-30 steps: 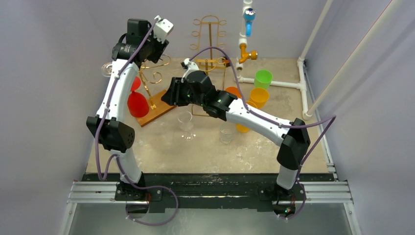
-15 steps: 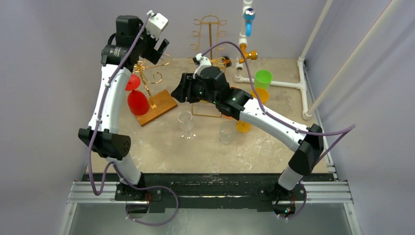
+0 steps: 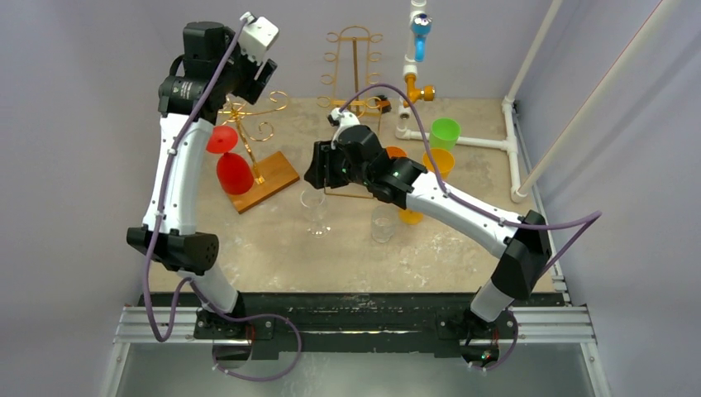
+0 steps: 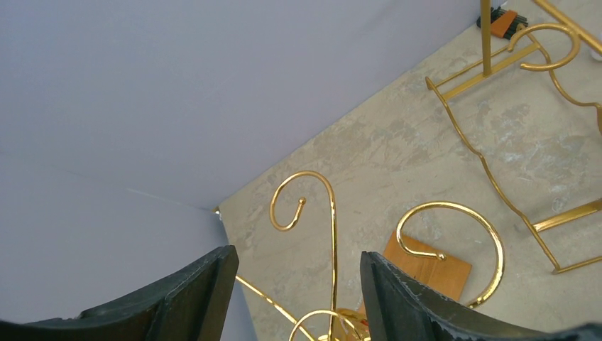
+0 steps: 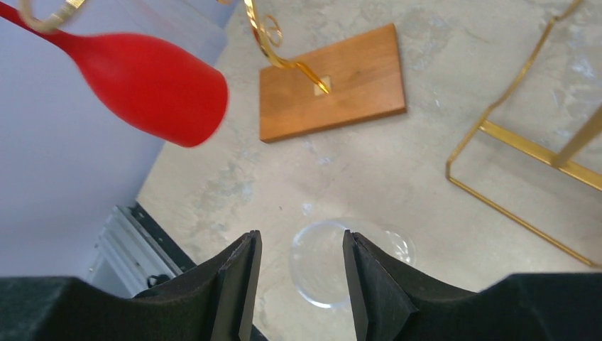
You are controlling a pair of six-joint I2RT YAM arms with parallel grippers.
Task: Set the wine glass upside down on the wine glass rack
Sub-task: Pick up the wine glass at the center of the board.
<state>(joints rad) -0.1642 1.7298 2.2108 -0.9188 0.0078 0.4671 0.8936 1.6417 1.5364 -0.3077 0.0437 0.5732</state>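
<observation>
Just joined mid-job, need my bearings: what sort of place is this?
Probably a lab test cell, not a real kitchen: plain walls box in the table, a mock tap of white pipe stands behind, arms bolt to a metal rail.

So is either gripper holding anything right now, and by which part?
Nothing is held. The left gripper is open by the gold rack; the right gripper is open above the clear wine glass.

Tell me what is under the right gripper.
A clear wine glass stands upright on the table below the open right gripper, not gripped. One finger covers part of its rim, and its stem is hard to make out from above.
</observation>
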